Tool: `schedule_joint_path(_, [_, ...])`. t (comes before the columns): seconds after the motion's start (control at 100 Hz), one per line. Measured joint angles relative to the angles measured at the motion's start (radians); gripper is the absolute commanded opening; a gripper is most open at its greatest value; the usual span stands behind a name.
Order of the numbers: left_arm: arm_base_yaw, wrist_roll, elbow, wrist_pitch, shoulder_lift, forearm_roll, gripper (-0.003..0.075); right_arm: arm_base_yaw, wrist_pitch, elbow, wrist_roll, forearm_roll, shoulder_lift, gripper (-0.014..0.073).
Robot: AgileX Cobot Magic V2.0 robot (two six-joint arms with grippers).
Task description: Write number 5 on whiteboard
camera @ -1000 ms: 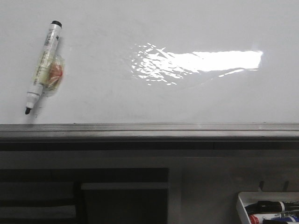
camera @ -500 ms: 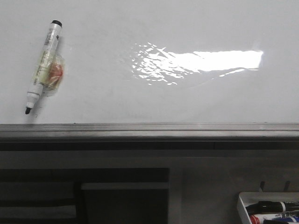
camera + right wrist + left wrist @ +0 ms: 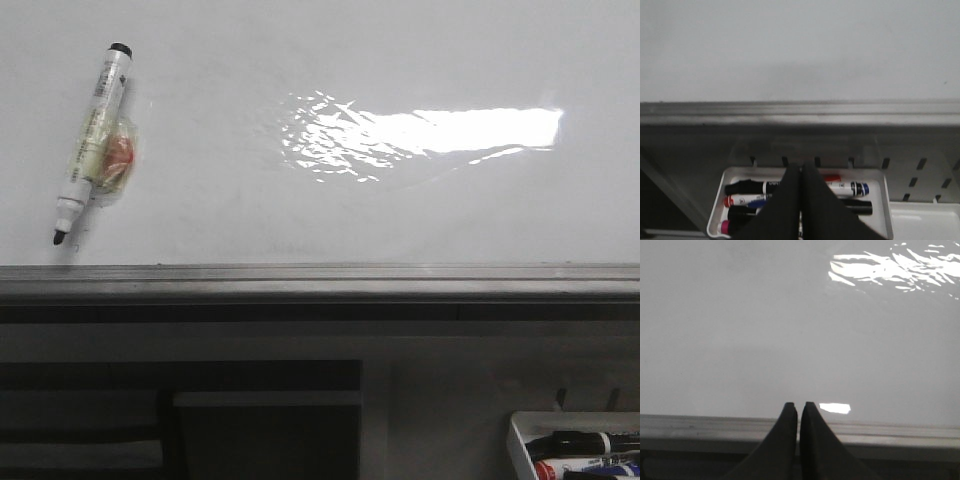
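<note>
Whiteboard point(image 3: 330, 215): glossy white surface fills the upper part of the front view, with a bright patch of light glare point(image 3: 430, 132) right of centre. No ink mark is visible on it in any view; the number 5 is not on the board. A grey metal edge rail point(image 3: 320, 280) runs along its near edge.

Marker point(image 3: 92, 140): uncapped, black tip toward the rail, black end away from it, lying tilted on the board at its far left. A clear wrapping with an orange patch point(image 3: 115, 160) is bound around its middle.

Tray point(image 3: 520, 440): small white tray below the rail at the lower right, holding several markers point(image 3: 845, 189) with black, red and blue ends.

Left pincer point(image 3: 798, 407): fingers pressed together with only a hairline gap, nothing between them. It hangs over the rail, facing bare board.

Right pincer point(image 3: 800, 170): fingers clenched tip to tip, holding nothing. It hangs above the tray of markers, on the near side of the rail.

Neither pincer appears in the front view.
</note>
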Motion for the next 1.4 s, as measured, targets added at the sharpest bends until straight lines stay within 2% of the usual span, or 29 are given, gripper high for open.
schedule_joint_path(0.2, [0.0, 0.0, -0.103, -0.06, 0.182, 0.001, -0.0004, 0.0, -0.087, -0.015, 0.018, 0.033, 0.162, -0.0061])
schedule_joint_path(0.25, [0.0, 0.0, -0.112, -0.076, 0.216, 0.001, 0.0048, 0.0, -0.11, -0.016, 0.035, 0.055, 0.19, -0.0061])
schedule_joint_path(0.38, [0.0, 0.0, -0.116, -0.174, 0.301, 0.002, 0.0281, 0.0, -0.148, -0.016, 0.063, 0.088, 0.241, -0.0061])
schedule_joint_path(0.45, [0.0, 0.0, -0.116, -0.24, 0.341, 0.002, 0.0339, 0.0, -0.163, -0.016, 0.063, 0.093, 0.251, -0.0061])
schedule_joint_path(0.55, [0.0, 0.0, -0.118, -0.317, 0.395, 0.002, 0.0344, 0.0, -0.19, -0.016, 0.068, 0.097, 0.252, -0.0061])
schedule_joint_path(0.67, [-0.047, 0.0, -0.126, -0.333, 0.419, 0.014, 0.0361, 0.0, -0.212, -0.016, 0.068, 0.099, 0.252, -0.0061])
schedule_joint_path(0.79, [-0.176, 0.0, -0.128, -0.339, 0.419, 0.053, 0.036, 0.0, -0.232, -0.016, 0.068, 0.099, 0.252, -0.0061])
schedule_joint_path(0.91, [-0.356, 0.0, -0.128, -0.339, 0.432, 0.058, 0.036, 0.0, -0.247, -0.016, 0.068, 0.101, 0.252, -0.0061])
schedule_joint_path(1.1, [-0.56, 0.0, -0.128, -0.361, 0.529, -0.006, 0.0358, 0.0, -0.258, -0.016, 0.068, 0.101, 0.252, -0.0061])
schedule_joint_path(1.4, [-0.591, 0.0, -0.156, -0.523, 0.796, -0.048, 0.0358, 0.0, -0.271, -0.016, 0.068, 0.105, 0.252, -0.0061])
